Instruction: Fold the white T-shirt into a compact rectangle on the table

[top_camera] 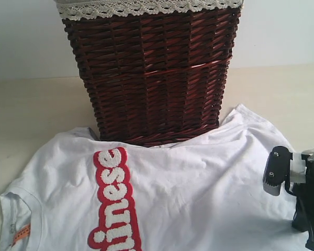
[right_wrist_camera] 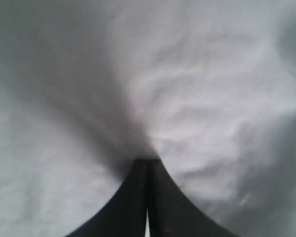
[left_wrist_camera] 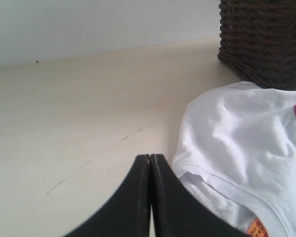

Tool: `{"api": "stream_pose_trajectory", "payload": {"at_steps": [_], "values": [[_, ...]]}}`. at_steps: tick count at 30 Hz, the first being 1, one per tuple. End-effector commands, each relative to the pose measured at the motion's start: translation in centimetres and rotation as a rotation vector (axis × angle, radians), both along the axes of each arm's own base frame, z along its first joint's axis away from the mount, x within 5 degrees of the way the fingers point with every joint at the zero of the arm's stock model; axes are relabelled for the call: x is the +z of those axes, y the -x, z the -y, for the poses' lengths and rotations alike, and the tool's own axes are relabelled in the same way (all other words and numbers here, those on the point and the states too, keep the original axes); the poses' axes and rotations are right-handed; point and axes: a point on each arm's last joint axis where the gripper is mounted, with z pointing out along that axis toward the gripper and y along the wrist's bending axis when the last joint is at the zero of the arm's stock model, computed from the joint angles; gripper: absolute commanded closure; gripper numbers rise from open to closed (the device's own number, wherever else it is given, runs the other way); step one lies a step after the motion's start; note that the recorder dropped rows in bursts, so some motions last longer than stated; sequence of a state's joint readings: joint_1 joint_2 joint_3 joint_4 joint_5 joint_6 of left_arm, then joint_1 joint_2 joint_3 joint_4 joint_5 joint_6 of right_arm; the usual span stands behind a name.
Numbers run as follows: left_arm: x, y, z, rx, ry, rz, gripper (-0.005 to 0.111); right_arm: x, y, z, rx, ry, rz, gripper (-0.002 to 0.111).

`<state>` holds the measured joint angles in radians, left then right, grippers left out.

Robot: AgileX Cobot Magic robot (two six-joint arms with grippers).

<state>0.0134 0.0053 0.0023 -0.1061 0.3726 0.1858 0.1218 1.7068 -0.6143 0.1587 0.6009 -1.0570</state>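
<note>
While the white T-shirt (top_camera: 199, 183) lies spread print-up on the table (top_camera: 31, 110), short of its far edge and touching the basket (top_camera: 152, 73), both claws should open first. The left gripper (left_wrist_camera: 150, 157) is closed over bare table just beside the shirt. The right gripper (right_wrist_camera: 147, 160) is closed against cloth; whether it pinches any, I cannot tell.

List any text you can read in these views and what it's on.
"inese": fuzzy white letters on the red band of the white T-shirt, running sideways; the word's start is cut off at the frame edge.
On the orange neck tag: marks too small to read.
No other text shows.
</note>
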Motion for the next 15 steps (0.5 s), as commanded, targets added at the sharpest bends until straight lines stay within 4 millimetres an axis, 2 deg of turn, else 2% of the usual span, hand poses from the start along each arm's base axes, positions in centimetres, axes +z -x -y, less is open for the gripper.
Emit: {"api": "stream_pose_trajectory", "payload": {"at_steps": [1,6,10,15], "values": [[0.2,0.0,0.0,-0.003,0.005,0.018,0.107,-1.7,0.9,-0.9,-0.001,-0.103,-0.061,0.108],[0.2,0.0,0.0,-0.003,0.005,0.018,0.107,-1.4,1.5,-2.1,0.004,-0.231,-0.121,0.108],[0.2,0.0,0.0,-0.003,0.005,0.018,0.107,-1.1,1.8,-2.4,-0.014,-0.261,-0.162,0.108],[0.2,0.0,0.0,-0.003,0.005,0.018,0.107,0.2,1.6,-2.4,-0.015,-0.263,-0.091,0.108]]}}
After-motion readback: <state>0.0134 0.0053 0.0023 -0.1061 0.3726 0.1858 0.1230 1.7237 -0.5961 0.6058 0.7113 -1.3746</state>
